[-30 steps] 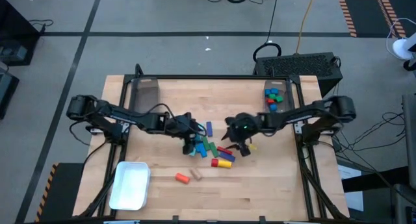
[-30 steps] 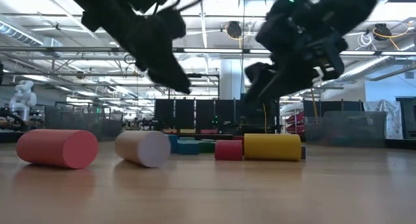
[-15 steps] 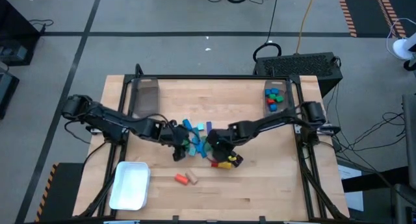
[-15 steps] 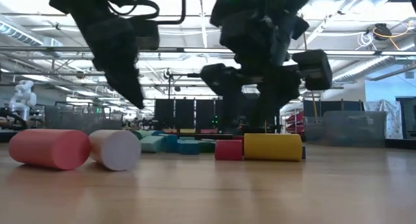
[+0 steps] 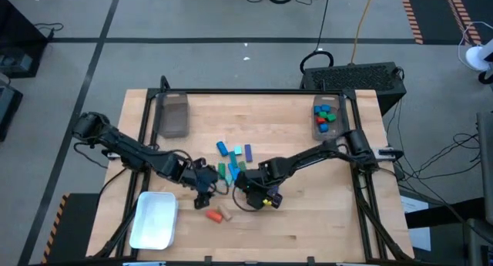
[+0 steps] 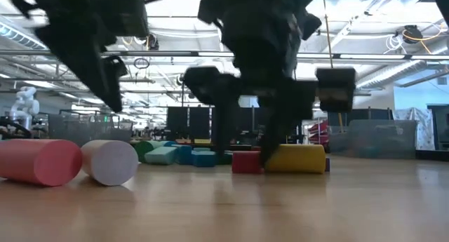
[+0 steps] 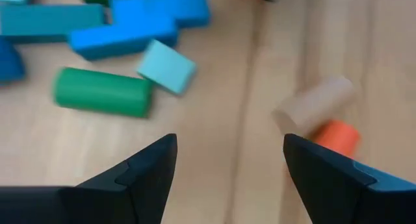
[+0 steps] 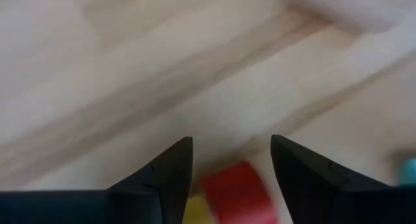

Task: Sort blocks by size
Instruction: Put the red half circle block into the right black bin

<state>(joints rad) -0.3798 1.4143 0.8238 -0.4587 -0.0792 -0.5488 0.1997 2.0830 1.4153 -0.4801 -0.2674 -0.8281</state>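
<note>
Both my arms have swung down toward the near side of the desk (image 5: 323,227) in the last second. My left gripper (image 5: 202,181), which was over the blue and green pile (image 5: 231,162), now hangs beside the orange cylinder (image 5: 213,215) and the tan cylinder (image 5: 225,214), fingers spread wide with nothing between them. On the way, those two cylinders have rolled together and now touch. My right gripper (image 5: 254,190) has crossed from the far right of the pile to stand over the small red block (image 8: 235,188) and the yellow bar (image 6: 295,158), fingers part open and empty. I judge that as lining up two fresh picks, with most blocks still unsorted.

From above, a clear bin (image 5: 326,116) at the far right corner already holds several small blocks, another bin (image 5: 172,114) stands far left, and a white tray (image 5: 154,220) sits near left. The desk-level view hides the white tray. My right wrist view alone shows the red block just ahead of my fingers, not yet between them.
</note>
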